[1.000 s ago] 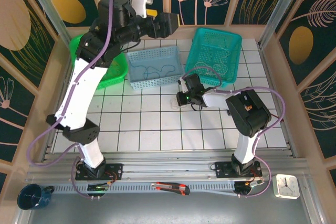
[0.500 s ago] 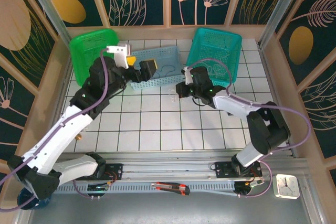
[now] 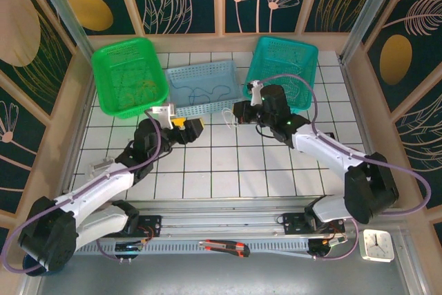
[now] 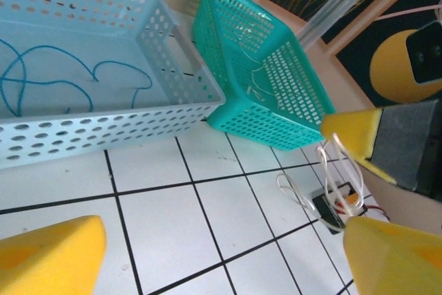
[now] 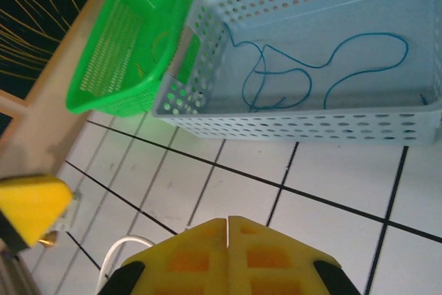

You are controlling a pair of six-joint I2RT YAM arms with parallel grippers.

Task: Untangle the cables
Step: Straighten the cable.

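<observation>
Baskets line the top of the overhead view: a green basket (image 3: 130,77) at upper left, a pale blue basket (image 3: 204,88) in the middle with a blue cord (image 3: 207,92) in it, and a teal basket (image 3: 282,70) at upper right. Just below the blue one, the right gripper (image 3: 237,110) has its jaws pressed together on the cables (image 3: 227,117), a small bunch of white loops at its tip over the tiled table (image 3: 207,170). The left gripper (image 3: 188,127) sits to their left, near but apart.

From the left wrist, its yellow pads (image 4: 48,257) stand wide apart in the bottom corners with bare tile between. The loops dangle at right from the other gripper's tip.

From the right wrist, the two pads meet along a seam at bottom centre, and one white loop curls out at lower left.
</observation>
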